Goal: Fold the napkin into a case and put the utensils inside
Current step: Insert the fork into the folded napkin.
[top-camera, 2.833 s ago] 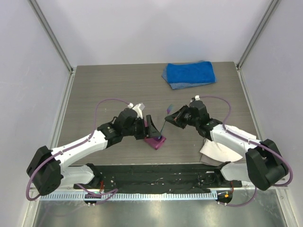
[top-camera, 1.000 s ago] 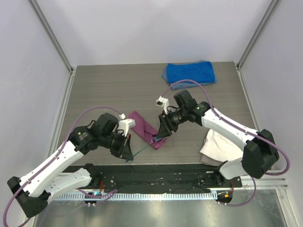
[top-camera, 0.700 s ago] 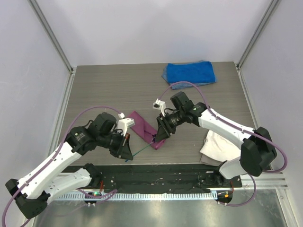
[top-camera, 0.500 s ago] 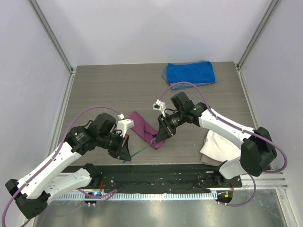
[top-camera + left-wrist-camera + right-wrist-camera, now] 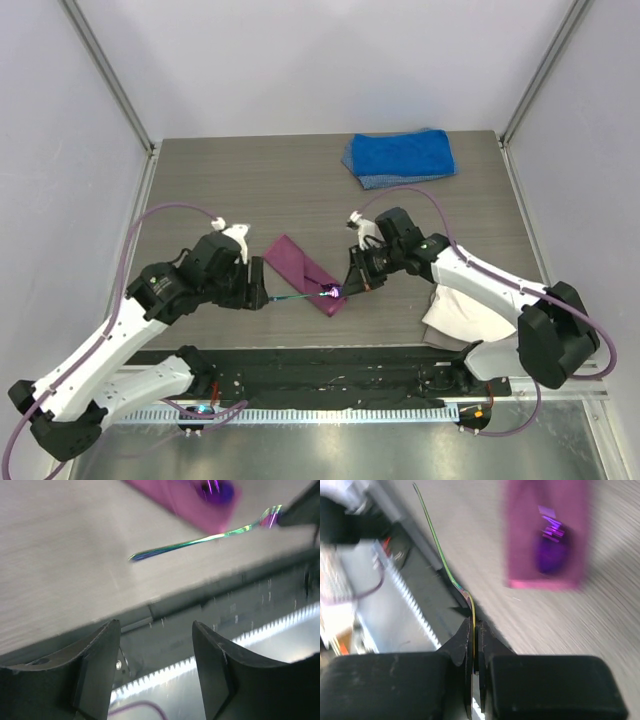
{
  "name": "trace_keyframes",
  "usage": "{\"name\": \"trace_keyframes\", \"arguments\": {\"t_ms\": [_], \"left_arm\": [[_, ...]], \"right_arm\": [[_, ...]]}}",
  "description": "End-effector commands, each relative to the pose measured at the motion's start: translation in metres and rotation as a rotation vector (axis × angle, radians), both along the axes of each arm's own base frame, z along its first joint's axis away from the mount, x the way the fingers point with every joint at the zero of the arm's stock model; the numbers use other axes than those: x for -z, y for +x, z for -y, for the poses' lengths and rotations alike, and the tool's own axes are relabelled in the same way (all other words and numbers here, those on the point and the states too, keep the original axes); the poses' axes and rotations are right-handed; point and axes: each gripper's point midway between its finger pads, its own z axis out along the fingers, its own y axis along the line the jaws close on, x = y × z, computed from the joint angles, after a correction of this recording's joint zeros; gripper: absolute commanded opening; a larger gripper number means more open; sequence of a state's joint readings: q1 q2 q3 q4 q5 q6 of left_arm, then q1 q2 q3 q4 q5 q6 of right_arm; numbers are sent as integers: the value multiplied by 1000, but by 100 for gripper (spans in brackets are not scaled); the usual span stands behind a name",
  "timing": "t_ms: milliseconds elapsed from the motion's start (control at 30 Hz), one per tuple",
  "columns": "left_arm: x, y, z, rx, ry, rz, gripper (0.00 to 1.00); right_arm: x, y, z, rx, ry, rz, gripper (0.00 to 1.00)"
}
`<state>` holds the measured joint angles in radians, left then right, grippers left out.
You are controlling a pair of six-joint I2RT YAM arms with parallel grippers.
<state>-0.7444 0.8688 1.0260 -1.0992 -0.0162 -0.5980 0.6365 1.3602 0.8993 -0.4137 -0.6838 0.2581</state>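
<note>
The magenta napkin is folded into a narrow case lying aslant on the table's middle. The spoon's shiny purple bowl sits at the case's near end, also in the right wrist view. My right gripper is shut on the head end of the thin teal fork, whose handle points left toward my left gripper. The left gripper is open and empty, just behind the fork's handle tip. In the right wrist view the fork runs out from the shut right gripper.
A thick blue towel lies at the back right. A white cloth lies under the right arm near the front right. The black rail runs along the table's near edge, just in front of the fork.
The left gripper has let go of the fork's handle, opened and drawn back up and left. The right gripper, holding the fork's head, has shifted, and the fork now lies nearly level.
</note>
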Motion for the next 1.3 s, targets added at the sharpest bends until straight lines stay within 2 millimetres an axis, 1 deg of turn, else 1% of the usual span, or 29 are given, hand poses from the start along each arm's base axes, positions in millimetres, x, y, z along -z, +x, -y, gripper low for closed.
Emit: {"name": "trace_keyframes", "arguments": {"t_ms": [0,33,67,100,133,167,200,233,267,300,333,367,400,433,467,500,533,567,600,700,733,767,800,833,933,1000,1033,1233,1267], "left_arm": [[-50,56,-12,-282,-77,267,59],[-52,62,-12,-301,-86,278,50],[-58,69,-8,-313,-113,299,45],[-58,74,-5,-323,-120,296,42],[-53,78,4,-304,-129,272,38],[-53,87,8,-313,-147,276,37],[-49,90,15,-295,-161,253,36],[-38,97,20,-294,-145,217,33],[-36,107,22,-306,-161,215,32],[-31,112,25,-306,-169,197,31],[-22,114,29,-296,-178,163,27],[-13,121,32,-302,-176,143,27],[-11,133,30,-323,-192,154,26],[-7,137,33,-324,-206,142,25],[8,142,33,-332,-190,109,24],[10,152,32,-347,-202,117,24],[15,157,30,-359,-197,110,22],[29,162,30,-371,-178,83,21],[30,169,28,-385,-186,93,20],[48,177,25,-415,-182,79,18],[49,184,24,-429,-194,94,18],[52,186,24,-436,-194,93,18],[61,187,22,-446,-184,78,18],[62,191,22,-452,-189,84,18],[77,194,22,-462,-182,60,17],[82,196,23,-468,-183,53,17],[89,194,23,-468,-177,40,17],[104,197,24,-477,-179,33,16],[110,195,24,-476,-171,22,16]], "right_arm": [[14,32,35,424,-54,-83,1],[15,34,40,474,-46,-90,1],[16,37,48,558,-32,-145,1],[20,32,55,592,-27,-166,1],[21,31,59,617,-20,-186,1],[21,33,64,653,-12,-202,1],[22,32,69,696,-4,-228,1],[23,32,71,713,-2,-235,1],[21,33,71,720,6,-234,1],[20,35,74,741,3,-232,1],[20,34,78,762,-9,-229,1],[20,37,79,779,-11,-224,1],[20,37,80,789,-11,-224,1],[23,38,81,800,-20,-230,1],[24,37,81,801,-24,-236,1],[27,36,81,801,-30,-248,1],[28,37,80,798,-25,-251,1],[31,36,79,796,-24,-257,1],[32,38,77,794,-7,-254,1],[31,38,72,779,32,-257,1],[29,40,71,781,40,-250,1],[29,40,70,776,44,-248,1],[28,41,69,772,50,-249,1],[28,39,66,761,53,-252,1],[32,39,63,754,46,-255,1],[34,38,60,748,49,-259,1],[35,37,58,743,51,-261,1],[41,36,50,732,49,-276,1],[42,36,50,731,45,-273,1]]}}
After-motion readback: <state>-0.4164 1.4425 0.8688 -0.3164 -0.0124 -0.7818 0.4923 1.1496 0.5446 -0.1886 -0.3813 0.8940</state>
